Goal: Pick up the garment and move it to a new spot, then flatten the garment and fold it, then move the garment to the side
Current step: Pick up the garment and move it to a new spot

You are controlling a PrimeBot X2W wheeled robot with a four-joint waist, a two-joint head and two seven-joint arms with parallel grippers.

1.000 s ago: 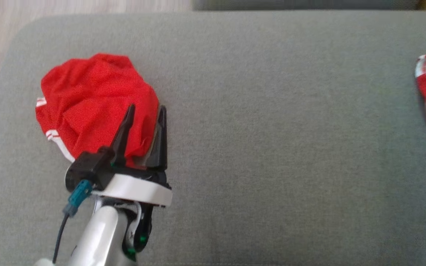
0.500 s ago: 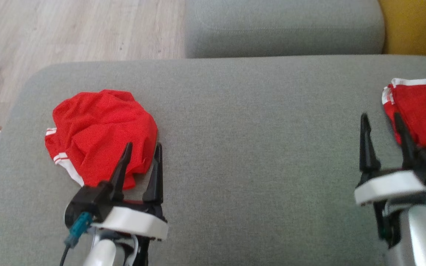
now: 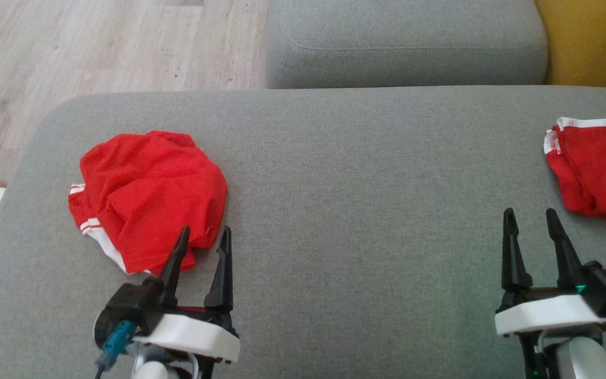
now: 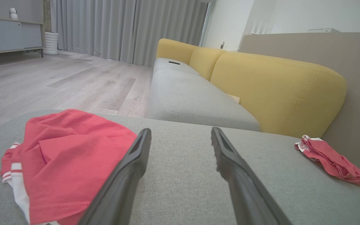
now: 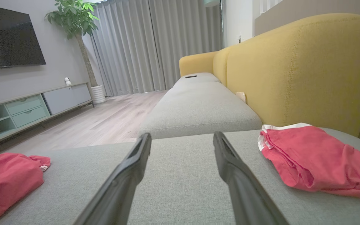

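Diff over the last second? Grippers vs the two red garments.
Head camera tilted up. The left gripper drew back to the near edge of the crumpled red garment; right gripper backed away from the second red garment. Both open, nothing held. Both garments stayed put on the grey cushion.

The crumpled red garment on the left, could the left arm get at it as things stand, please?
Probably yes: the open left tool sits right at the near edge of the crumpled garment, with nothing lying between them on the grey cushion.
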